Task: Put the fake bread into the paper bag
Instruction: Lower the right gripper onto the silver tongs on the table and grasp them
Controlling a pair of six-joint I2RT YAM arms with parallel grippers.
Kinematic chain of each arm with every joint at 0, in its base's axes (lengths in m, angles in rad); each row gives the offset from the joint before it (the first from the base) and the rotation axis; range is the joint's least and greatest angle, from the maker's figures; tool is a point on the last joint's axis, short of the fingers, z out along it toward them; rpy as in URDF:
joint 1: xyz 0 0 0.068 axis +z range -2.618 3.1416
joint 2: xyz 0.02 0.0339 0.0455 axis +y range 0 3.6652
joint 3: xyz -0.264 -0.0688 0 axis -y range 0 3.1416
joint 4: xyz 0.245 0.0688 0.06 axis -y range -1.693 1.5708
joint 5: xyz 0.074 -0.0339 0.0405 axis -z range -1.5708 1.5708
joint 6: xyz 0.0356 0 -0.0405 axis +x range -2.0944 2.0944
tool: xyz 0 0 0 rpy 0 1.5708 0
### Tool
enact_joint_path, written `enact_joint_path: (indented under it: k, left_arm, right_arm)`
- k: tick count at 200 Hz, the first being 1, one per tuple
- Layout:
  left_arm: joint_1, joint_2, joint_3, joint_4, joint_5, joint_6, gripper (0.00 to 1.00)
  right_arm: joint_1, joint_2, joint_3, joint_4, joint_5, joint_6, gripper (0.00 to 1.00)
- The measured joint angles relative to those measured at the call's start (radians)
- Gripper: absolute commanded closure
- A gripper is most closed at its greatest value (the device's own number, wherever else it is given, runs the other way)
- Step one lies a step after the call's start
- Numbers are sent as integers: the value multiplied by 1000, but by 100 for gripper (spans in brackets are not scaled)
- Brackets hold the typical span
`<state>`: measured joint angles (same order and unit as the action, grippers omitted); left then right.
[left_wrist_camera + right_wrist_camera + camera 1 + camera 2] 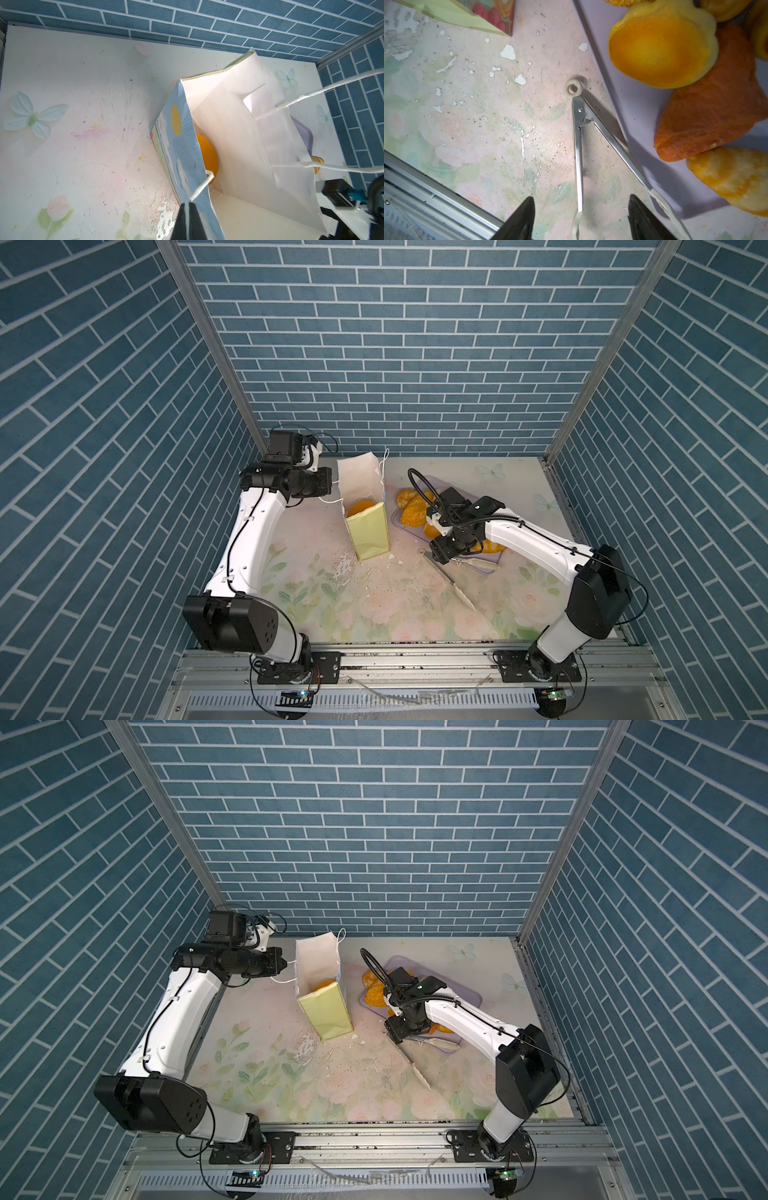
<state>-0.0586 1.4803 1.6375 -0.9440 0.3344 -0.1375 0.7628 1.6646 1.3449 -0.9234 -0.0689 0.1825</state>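
Observation:
The paper bag [368,531] stands upright and open left of centre, pale yellow-green outside and white inside [228,135]. One orange piece of fake bread [359,506] lies inside it [207,158]. My left gripper [331,485] is level with the bag's rim on its left side, shut on the bag's white cord handle [188,209]. More fake bread [409,510] is heaped on the lavender tray [465,986]. My right gripper [581,197] hovers open low over metal tongs [578,145] that lie spread on the table, one arm between the jaws without touching them.
The tongs' other arm rests on the tray's near edge [633,104], next to the bread pieces [660,45]. White flakes of worn tabletop [345,568] lie in front of the bag. Brick-pattern walls close in the back and both sides.

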Motion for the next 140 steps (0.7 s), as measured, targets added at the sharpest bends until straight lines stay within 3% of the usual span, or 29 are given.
enact_joint_path:
  k: [140]
  left_arm:
    - [28,-16,0,-1,8,0,99]
  right_arm:
    - [-8,179,-3,78,0,-148,22]
